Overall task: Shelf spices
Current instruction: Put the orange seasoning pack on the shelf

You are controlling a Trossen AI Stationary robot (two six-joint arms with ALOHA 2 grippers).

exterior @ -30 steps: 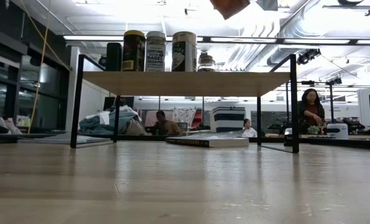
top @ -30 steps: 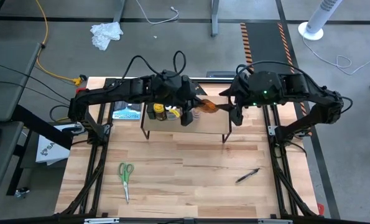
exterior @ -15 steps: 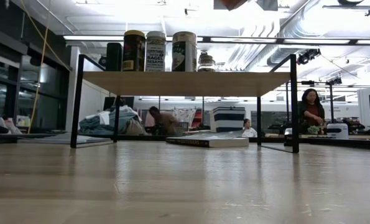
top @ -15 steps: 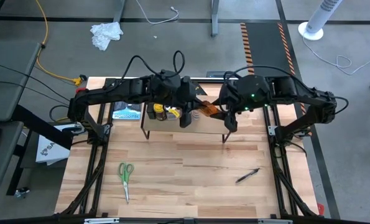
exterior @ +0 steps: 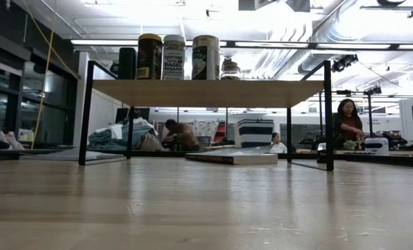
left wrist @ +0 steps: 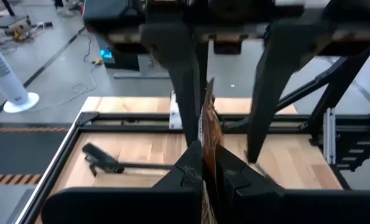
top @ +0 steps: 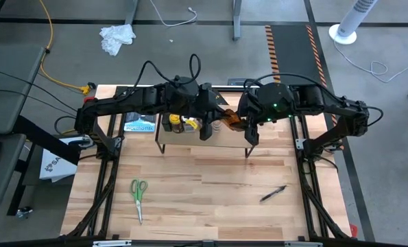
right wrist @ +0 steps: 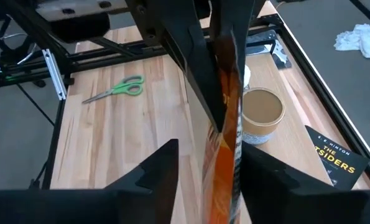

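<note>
Packet (left wrist: 208, 134) edge-on between left pincer (left wrist: 208, 167)

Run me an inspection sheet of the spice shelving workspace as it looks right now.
Surface: wooden table, bare in the middle.
Job's things: spice jars stand in a row on the shelf; orange-brown packet is held above the shelf, not yet set down.
Clutter: green-handled scissors, black marker, book.
Grippers: left gripper is shut on the packet; right gripper is open with its fingers either side of the packet.
Cables: yellow cable on the floor; black cables loop over the left arm.
Surroundings: white fan, crumpled white cloth, people beyond the table.
</note>
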